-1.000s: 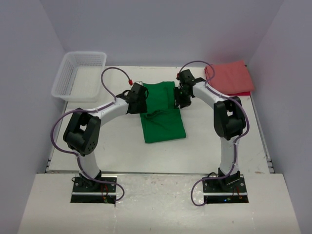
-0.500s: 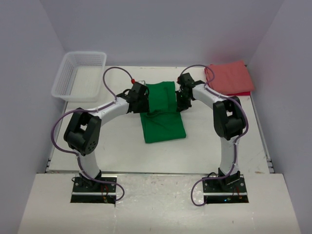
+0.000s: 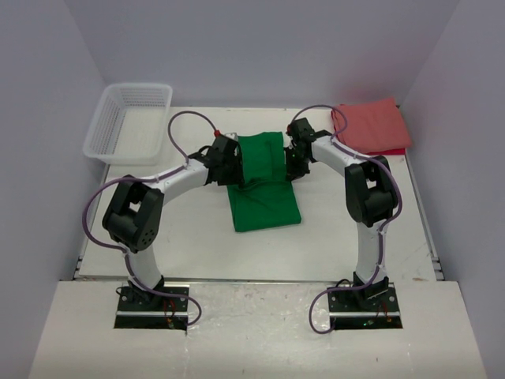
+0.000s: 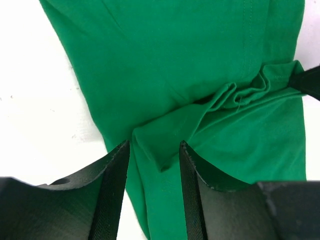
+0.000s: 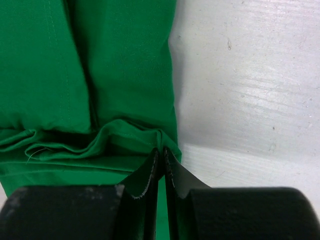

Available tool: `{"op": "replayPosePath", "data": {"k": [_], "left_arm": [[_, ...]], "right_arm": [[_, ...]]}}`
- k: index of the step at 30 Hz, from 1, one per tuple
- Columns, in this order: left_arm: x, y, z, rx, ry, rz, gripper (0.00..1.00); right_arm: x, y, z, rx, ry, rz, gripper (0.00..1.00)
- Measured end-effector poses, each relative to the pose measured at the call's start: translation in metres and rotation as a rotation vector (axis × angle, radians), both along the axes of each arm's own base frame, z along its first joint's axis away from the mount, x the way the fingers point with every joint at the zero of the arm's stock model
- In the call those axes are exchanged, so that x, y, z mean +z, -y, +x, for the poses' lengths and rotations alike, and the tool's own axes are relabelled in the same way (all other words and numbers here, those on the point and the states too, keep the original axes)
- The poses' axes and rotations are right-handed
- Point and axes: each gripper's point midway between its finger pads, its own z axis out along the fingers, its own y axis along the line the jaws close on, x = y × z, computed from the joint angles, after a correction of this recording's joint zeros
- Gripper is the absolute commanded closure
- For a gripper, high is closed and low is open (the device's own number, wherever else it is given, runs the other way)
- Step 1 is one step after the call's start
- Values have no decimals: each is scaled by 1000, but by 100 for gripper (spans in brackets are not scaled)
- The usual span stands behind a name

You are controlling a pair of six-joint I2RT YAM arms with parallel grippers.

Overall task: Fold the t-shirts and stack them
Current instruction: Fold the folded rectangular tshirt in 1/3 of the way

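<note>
right gripper [image 5: 161, 159] clenched on green t-shirt [image 5: 115, 65] edge; left gripper [image 4: 153, 150] released, shirt fold between its jaws.

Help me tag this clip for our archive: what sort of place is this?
Likely a robotics lab test cell: left arm and right arm bolted to a white table, plain walls boxing it in, and staged props, a green t-shirt, a salmon-red t-shirt and a mesh basket.
</note>
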Motion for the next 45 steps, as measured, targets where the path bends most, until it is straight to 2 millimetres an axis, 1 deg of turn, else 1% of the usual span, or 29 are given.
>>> {"op": "replayPosePath", "data": {"k": [6, 14, 18, 23, 25, 27, 28, 29, 30, 34, 36, 38, 40, 42, 45], "left_arm": [[14, 0, -3, -3, 25, -20, 54], [15, 4, -6, -20, 14, -40, 54], [11, 6, -6, -25, 8, -43, 55], [-2, 7, -6, -28, -19, -38, 59], [-8, 7, -7, -27, -33, -34, 64], [-13, 7, -7, -21, -45, -33, 74], [-15, 7, -8, -18, -49, -33, 82], [-16, 7, -8, -17, -52, -31, 97], [-18, 7, -8, -16, -54, -31, 100], [-19, 7, -7, -13, -54, -25, 100], [-18, 7, -7, -11, -46, -18, 100], [-13, 7, -8, -9, -30, -11, 100], [-3, 9, -13, -16, -7, -11, 100], [14, 15, -21, -30, 23, -23, 100], [45, 30, -34, -60, 78, -54, 100]], "right_arm": [[0, -1, 0, 2, -2, 4, 93], [0, -1, 0, 2, -2, 5, 93], [0, -1, -1, 3, -2, 6, 93], [0, -1, -1, 3, -2, 6, 93], [0, -1, -1, 3, -2, 6, 93], [0, -1, -1, 3, -2, 6, 93], [0, -1, -1, 3, -3, 7, 93], [0, -1, -1, 3, -3, 7, 93], [0, -1, -1, 3, -3, 6, 93], [0, -1, 0, 3, -2, 6, 95], [1, -1, 0, 3, -1, 7, 97], [3, -1, 0, 2, 7, 8, 100], [9, -2, -2, 5, 16, 9, 100], [18, -2, -3, 8, 36, 7, 100], [38, -6, -10, 21, 75, 11, 100]]}}
